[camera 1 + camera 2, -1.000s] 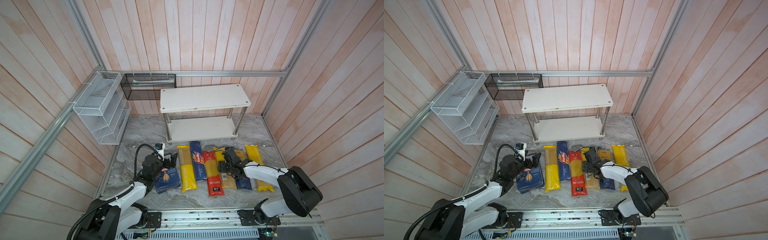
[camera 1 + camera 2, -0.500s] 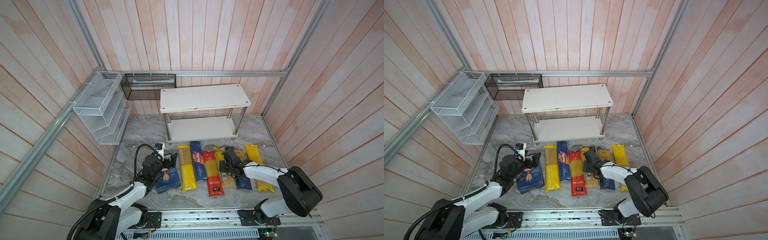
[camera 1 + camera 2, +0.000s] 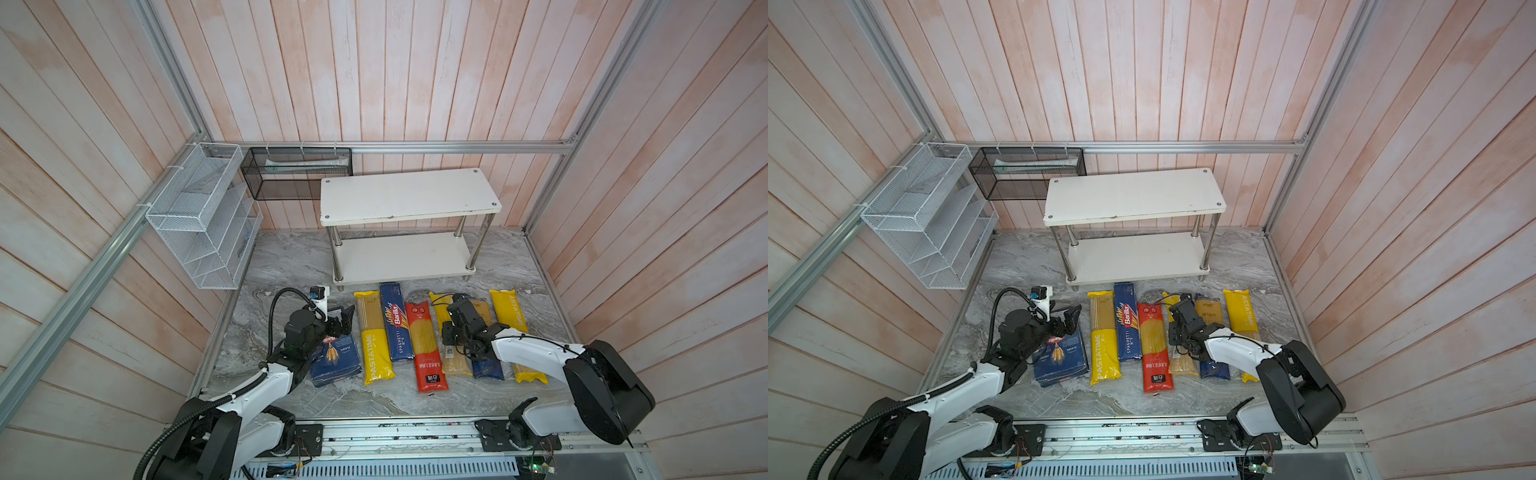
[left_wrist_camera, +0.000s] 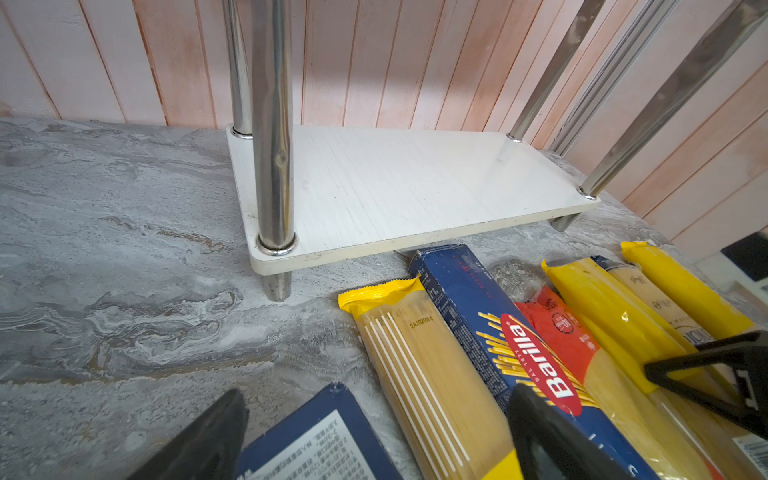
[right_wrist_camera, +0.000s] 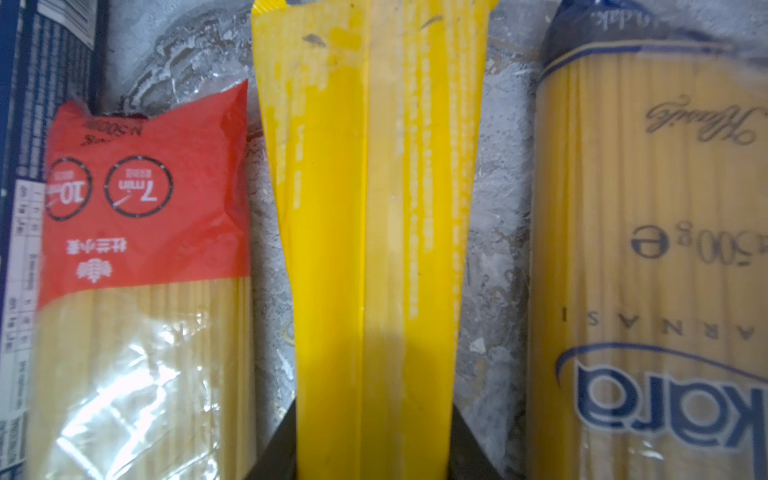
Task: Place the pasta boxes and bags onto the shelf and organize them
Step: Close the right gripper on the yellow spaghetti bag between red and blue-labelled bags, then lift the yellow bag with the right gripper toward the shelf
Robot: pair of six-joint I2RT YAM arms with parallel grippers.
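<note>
Marble tabletop (image 3: pixel 286 266) carries all the pasta in one row. Farthest left, the left gripper (image 3: pixel 341 322) hangs with its fingers (image 4: pixel 208 432) spread wide. The far end of the wide Barilla box (image 3: pixel 336 357) lies below them, and contact cannot be told. Just right of those fingers lie a PASTATIME bag (image 3: pixel 374 340), the Spaghetti box (image 3: pixel 397 324) and the red bag (image 3: pixel 424 345). Next, the right gripper (image 5: pixel 374 455) has its fingers (image 5: pixel 278 453) pressed against both sides of the plain yellow bag (image 5: pixel 374 208). Right of these fingers lie the gold-and-blue bag (image 5: pixel 648 249) and a second PASTATIME bag (image 3: pixel 513 324). Beyond both pairs of fingertips stands the shelf (image 3: pixel 407 195), with the Spaghetti box's far end just short of its lower board.
</note>
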